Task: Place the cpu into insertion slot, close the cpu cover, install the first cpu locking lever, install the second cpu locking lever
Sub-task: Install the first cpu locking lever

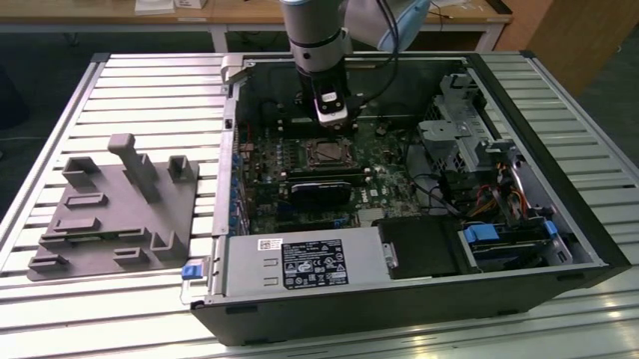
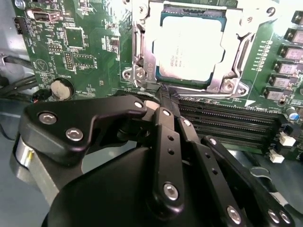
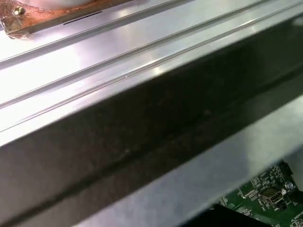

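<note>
The black two-finger gripper [image 2: 165, 94] has its fingertips pressed together, and the tips sit right at the edge of the thin, square, silvery metal cpu cover [image 2: 142, 59]. The cover lies flat around the small, flat, silvery-grey cpu [image 2: 189, 45]. The cpu is seated in the small square insertion slot [image 1: 305, 153], near the far wall of the open black computer case [image 1: 399, 314]. The case rests on the slatted aluminium table [image 1: 150, 97].
</note>
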`<state>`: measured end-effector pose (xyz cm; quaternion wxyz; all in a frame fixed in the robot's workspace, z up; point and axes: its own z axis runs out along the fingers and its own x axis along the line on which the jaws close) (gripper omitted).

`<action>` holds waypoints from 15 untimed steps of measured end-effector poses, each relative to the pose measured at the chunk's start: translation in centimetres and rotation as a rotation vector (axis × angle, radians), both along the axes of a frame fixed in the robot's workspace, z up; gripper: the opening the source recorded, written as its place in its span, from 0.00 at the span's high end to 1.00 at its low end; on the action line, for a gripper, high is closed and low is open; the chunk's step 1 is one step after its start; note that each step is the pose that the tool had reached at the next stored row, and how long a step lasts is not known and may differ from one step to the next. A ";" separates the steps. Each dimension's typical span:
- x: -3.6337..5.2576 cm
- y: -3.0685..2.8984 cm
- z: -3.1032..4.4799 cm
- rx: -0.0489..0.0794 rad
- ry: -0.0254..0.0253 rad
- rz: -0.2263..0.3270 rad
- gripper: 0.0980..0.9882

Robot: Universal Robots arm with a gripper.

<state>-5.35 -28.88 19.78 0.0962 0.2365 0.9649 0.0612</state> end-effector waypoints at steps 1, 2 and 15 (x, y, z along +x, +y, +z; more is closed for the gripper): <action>0.00 0.00 -0.08 0.000 -0.0007 0.000 0.99; 0.00 0.00 -0.14 -0.001 -0.0013 0.000 0.99; 0.00 -0.03 -0.42 -0.003 -0.0042 0.000 0.99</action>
